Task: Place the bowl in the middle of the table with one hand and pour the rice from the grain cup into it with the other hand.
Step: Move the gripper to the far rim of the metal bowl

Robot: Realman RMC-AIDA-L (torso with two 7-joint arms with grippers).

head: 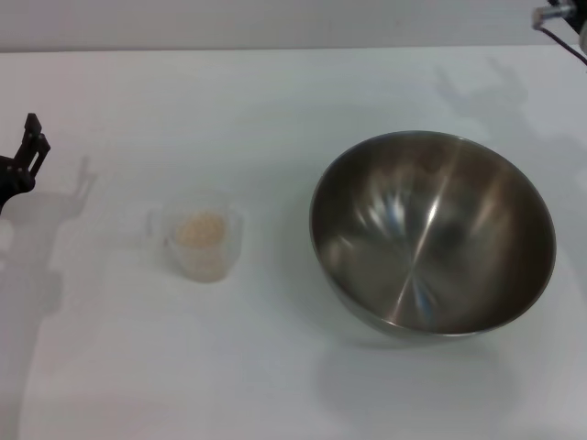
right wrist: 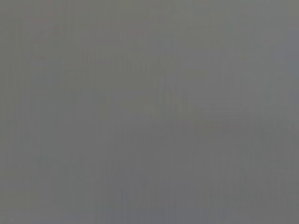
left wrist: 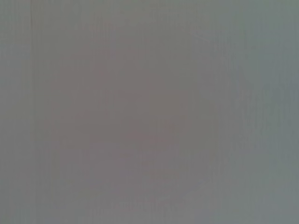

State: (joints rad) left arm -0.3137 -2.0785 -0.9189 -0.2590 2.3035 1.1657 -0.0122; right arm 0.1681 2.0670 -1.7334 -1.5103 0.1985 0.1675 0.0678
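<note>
Jaw states can't be told; bowl at three o'clock, unmoved, rice unpoured in grain cup at nine.

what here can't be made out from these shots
- Left gripper: cut by the head view's left edge.
- Right gripper: only a sliver at the top right corner.
- Both wrist views: blank grey, nothing shown.
- Rice depth in the grain cup: seen from above only.
</note>
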